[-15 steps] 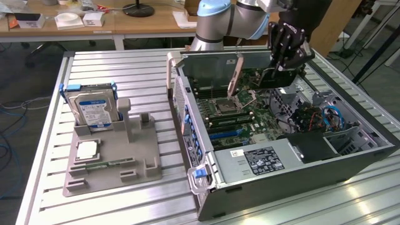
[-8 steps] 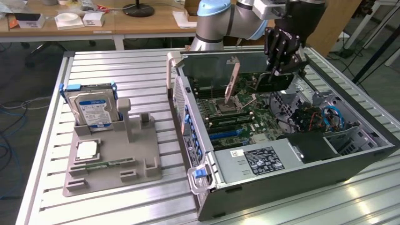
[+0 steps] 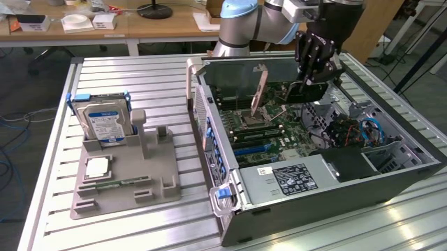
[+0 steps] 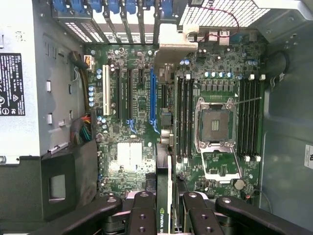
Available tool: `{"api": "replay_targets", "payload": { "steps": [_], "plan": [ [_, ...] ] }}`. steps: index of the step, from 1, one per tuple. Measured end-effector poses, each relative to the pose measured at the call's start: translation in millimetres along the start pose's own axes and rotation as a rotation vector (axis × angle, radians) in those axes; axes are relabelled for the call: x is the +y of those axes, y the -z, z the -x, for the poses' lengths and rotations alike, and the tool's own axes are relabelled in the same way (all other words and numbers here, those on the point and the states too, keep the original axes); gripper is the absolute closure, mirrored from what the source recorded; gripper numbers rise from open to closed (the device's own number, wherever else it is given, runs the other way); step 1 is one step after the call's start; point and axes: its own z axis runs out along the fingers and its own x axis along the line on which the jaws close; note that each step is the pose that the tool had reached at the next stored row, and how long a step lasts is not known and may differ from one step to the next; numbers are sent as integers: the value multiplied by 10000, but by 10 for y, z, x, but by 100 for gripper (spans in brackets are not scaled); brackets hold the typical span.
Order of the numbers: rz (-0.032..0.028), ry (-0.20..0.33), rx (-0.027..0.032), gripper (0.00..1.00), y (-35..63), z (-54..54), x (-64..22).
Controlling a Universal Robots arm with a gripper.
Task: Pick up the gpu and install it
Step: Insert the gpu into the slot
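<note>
The pincer (image 3: 307, 78) is pinching the gpu (image 3: 309, 93) by its upper edge, fingers (image 4: 144, 208) pressed against both faces of the card. The arm (image 3: 244, 21) reaches in from behind the far wall of the open computer case (image 3: 335, 193). Its wrist is bent so that the pincer points straight down into the case. In the wrist view the gpu (image 4: 163, 166) shows edge-on between the fingers. It is held over the motherboard (image 4: 132, 152) on the floor of the case, close to the line of the long blue slot (image 4: 152, 98) and beside the processor socket (image 4: 215, 122). Outside the case, to the exterior view's left, a hard drive (image 3: 103, 119) stands upright in a grey holder (image 3: 125, 183).
</note>
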Motion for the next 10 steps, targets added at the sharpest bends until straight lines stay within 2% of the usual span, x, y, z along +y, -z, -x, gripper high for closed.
{"api": "replay_targets", "payload": {
  "steps": [10],
  "plan": [
    [1, 0, 5, 74, -159, -7, 9]
  ]
}}
